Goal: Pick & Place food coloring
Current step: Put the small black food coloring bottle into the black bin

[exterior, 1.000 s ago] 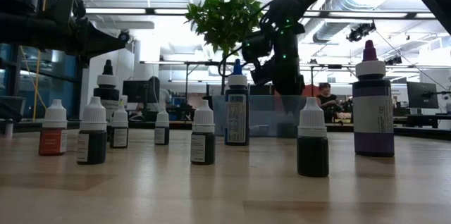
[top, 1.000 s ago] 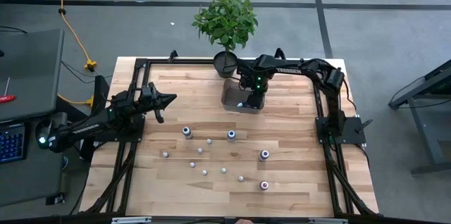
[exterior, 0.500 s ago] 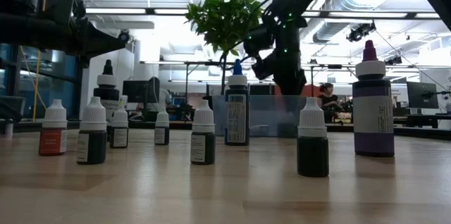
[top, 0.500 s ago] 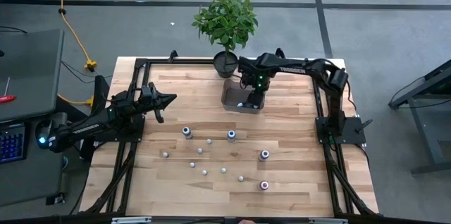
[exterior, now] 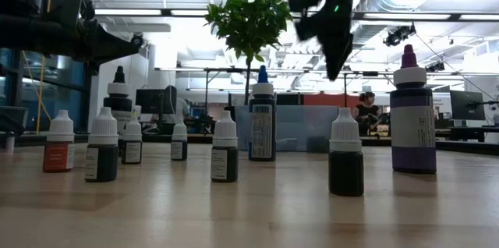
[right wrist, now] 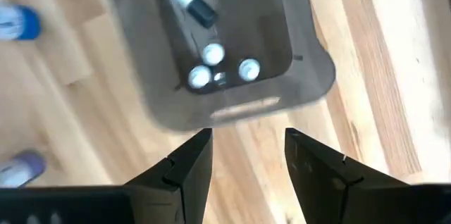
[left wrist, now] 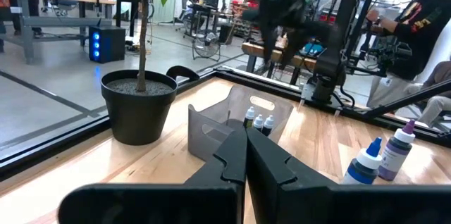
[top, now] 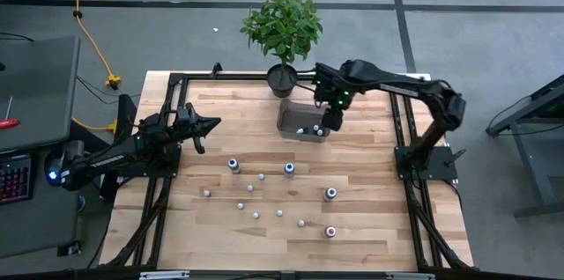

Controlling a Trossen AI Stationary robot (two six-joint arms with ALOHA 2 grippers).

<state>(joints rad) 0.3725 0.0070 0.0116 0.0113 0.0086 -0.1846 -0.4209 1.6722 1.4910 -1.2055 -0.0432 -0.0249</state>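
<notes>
High view: the right tool (top: pixel 328 120) hangs over the right edge of the clear bin (top: pixel 289 125), near the potted plant (top: pixel 282 29) at the back of the worktop (top: pixel 370 227). Small bottles (top: pixel 280 213) stand scattered across the middle of the worktop, well apart from the bin. The left tool (top: pixel 210 124) waits over the left side, pointing toward the centre.

Low view: a row of bottles (exterior: pixel 224 153) stands upright in front, with a blue-capped one (exterior: pixel 262 119) and a purple-capped one (exterior: pixel 412 115) the tallest. The right tool (exterior: pixel 337 53) is raised above the bin (exterior: pixel 304 127) behind them.

Left wrist view: the left tool (left wrist: pixel 246 146) has its fingers pressed together, holding nothing. Beyond it three bottles (left wrist: pixel 258 121) stand in the bin (left wrist: pixel 211 129), beside the plant pot (left wrist: pixel 137 104). A person (left wrist: pixel 416 34) is in the room behind.

Right wrist view: the right tool (right wrist: pixel 246 155) is spread and empty. Below it three bottles (right wrist: pixel 224 65) stand upright in one end of the bin (right wrist: pixel 303 48), and another (right wrist: pixel 192 4) lies on its side
</notes>
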